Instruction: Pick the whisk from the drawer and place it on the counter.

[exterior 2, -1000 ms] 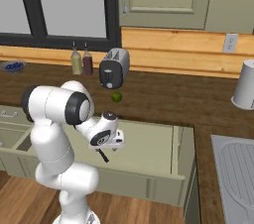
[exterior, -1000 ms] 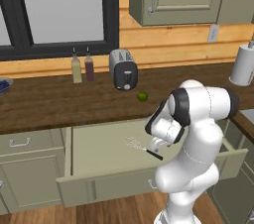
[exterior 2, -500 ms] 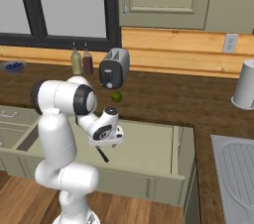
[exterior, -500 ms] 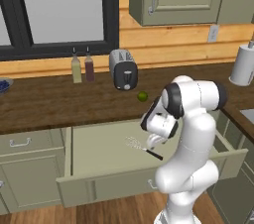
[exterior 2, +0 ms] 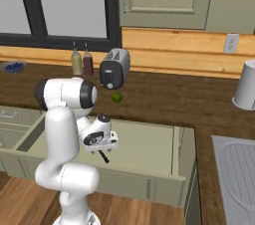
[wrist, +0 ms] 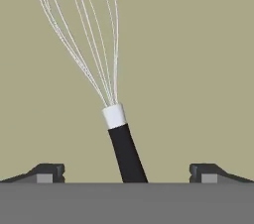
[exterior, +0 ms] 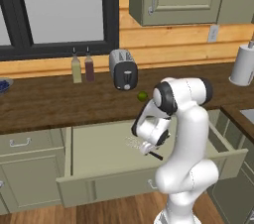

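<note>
Hand [wrist: 126, 176] is spread wide, fingertips at the lower left and lower right of the hand view, straddling the whisk's [wrist: 119, 129] black handle, nothing clamped yet. Whisk lies on the floor of the open drawer [exterior: 94, 148], centre of the left base view, handle slanted and off-centre between the tips. Risk, as I judge it: closing could roll or kick the slim handle aside, or pinch the wires, before it reaches the surface [exterior: 49, 101].
</note>
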You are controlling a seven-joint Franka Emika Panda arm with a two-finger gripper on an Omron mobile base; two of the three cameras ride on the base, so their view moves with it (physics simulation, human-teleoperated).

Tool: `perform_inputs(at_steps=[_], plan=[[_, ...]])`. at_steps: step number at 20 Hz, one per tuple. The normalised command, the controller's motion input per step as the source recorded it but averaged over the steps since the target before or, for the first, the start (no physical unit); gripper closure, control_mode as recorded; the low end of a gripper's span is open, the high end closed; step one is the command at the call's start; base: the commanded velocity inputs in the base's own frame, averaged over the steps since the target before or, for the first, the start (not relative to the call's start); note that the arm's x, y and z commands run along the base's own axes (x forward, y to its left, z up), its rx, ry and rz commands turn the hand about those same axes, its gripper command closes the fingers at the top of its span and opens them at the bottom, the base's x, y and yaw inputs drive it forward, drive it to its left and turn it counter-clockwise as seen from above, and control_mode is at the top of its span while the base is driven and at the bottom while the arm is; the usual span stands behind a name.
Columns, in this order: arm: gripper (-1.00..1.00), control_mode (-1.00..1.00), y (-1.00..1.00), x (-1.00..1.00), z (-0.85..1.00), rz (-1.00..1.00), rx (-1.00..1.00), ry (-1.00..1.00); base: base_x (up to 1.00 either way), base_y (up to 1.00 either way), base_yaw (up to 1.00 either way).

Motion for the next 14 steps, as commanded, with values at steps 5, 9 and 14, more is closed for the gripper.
perform_inputs(at_steps=[5, 9, 14], plan=[[-1.0, -1.0, 0.0, 0.25, -0.23, 0.0, 0.0, 0.0, 0.0, 0.0, 0.0], [1.0, -1.0, 0.02, 0.07, -0.55, 0.0, 0.0, 0.0, 0.0, 0.0, 0.0], [1.0, -1.0, 0.02, -0.27, -0.47, 0.01, 0.0, -0.01, 0.0, 0.0, 0.0]])
